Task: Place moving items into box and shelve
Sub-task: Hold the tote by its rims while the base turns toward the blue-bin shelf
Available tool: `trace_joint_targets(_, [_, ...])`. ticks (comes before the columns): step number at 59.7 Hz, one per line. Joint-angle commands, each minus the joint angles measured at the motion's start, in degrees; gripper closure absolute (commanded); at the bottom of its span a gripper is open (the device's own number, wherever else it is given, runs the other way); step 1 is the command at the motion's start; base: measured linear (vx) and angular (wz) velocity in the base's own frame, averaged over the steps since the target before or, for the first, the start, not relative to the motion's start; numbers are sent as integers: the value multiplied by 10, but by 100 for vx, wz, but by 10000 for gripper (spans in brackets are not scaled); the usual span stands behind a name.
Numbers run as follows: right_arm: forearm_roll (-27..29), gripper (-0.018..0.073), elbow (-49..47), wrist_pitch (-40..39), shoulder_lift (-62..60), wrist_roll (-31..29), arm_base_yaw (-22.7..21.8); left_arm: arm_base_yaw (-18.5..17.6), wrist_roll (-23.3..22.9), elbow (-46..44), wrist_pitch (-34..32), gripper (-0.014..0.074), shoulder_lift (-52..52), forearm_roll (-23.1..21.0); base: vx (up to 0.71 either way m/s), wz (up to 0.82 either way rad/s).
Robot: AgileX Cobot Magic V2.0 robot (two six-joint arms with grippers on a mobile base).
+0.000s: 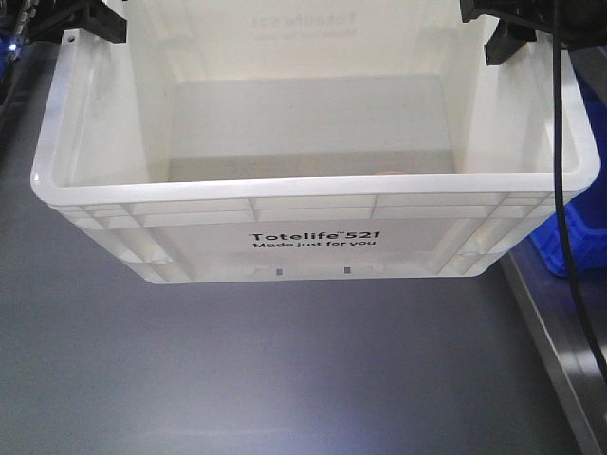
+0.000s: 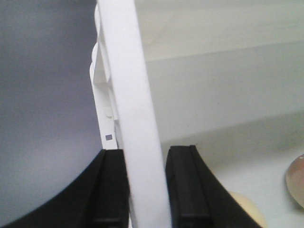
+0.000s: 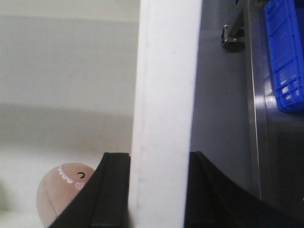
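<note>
The white box [image 1: 313,187], printed "Totelife 521", hangs tilted above a grey surface, held at both side rims. My left gripper [image 2: 145,152] is shut on the left rim [image 2: 128,71], one black finger outside the wall and one inside. My right gripper [image 3: 159,159] is shut on the right rim [image 3: 166,71] the same way. Both moving items lie inside the box: a pale cream ball [image 2: 247,209] and a pinkish-brown ball [image 3: 59,192] with a small printed face. From the front only a pink sliver [image 1: 389,172] shows above the near rim.
A blue plastic bin [image 1: 569,242] sits to the right, beyond a metal rail [image 1: 550,322]. A black cable [image 1: 560,190] hangs down past the box's right end. Grey flooring [image 1: 237,379] lies below and in front.
</note>
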Motion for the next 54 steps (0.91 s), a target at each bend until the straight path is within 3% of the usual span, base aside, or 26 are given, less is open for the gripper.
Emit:
trace_joint_targets(1, [-37,564,-24,-2,-33,-7,-8,4,5,-24,-69,596,-31,19,42,-38])
trace_joint_targets(54, [-37,564,-24,-2,-33,-7,-8,4,5,-24,-68,596,-31,19,47,-11])
